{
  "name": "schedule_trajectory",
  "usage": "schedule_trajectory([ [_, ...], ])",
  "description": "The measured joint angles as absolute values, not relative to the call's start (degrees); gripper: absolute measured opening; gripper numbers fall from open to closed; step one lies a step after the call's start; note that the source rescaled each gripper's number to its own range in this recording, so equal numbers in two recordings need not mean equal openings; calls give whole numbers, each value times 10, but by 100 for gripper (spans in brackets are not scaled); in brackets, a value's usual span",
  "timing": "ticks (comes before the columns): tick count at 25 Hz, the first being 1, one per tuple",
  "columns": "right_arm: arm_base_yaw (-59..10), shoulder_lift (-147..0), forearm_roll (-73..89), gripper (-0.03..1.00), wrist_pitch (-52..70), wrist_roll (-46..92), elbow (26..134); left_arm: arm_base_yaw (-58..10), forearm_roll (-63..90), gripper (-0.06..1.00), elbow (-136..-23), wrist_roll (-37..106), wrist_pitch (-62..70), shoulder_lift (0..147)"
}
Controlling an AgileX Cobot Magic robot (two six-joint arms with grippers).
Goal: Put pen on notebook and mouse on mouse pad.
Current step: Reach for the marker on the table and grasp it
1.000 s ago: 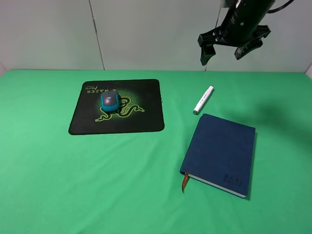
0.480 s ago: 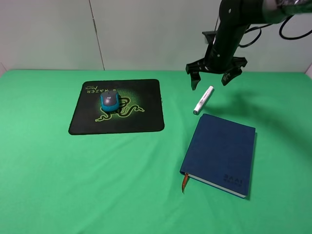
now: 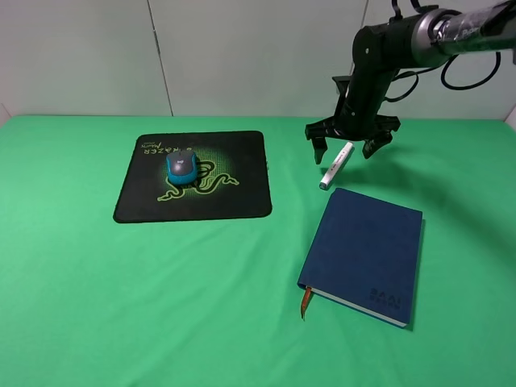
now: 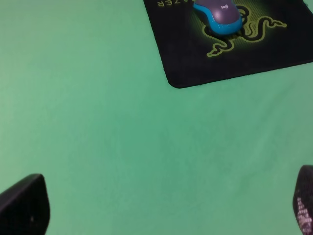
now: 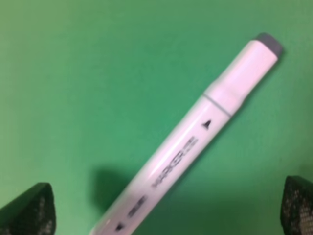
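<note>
1. Exterior high view: the pen lies flat on the green tabletop, just beyond the far left corner of the notebook, near it but not touching it and not yet on the cover
2. Its long axis runs on a slant, with the near end toward that notebook corner and the far end angled away to the right
3. The right gripper hangs over the pen's far half, jaws spread wide and empty, with one fingertip on either side of the barrel
4. In the right wrist view the pen crosses diagonally between the two dark fingertips, clear of both, so the closing line looks skewed to the barrel rather than square
5. This arm is plainly the nearer one; a straight drop and a squeeze should take the pen
6. The left gripper is wide open and empty, over bare cloth short of the mouse pad, where the mouse already sits
</note>
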State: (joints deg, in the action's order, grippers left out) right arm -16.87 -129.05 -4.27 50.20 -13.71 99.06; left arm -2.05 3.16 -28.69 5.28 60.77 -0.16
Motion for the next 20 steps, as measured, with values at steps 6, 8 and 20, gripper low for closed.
schedule_trajectory([
  [6, -159, -1312, -43, 100, 499, -139, 991, -21, 32, 100, -287, 53, 608, -2],
  [8, -159, -1314, -40, 100, 498, -139, 991, -21, 32, 100, -287, 53, 607, -2],
  [20, -160, -1315, -34, 85, 497, -139, 991, -21, 32, 100, -287, 53, 607, -2],
])
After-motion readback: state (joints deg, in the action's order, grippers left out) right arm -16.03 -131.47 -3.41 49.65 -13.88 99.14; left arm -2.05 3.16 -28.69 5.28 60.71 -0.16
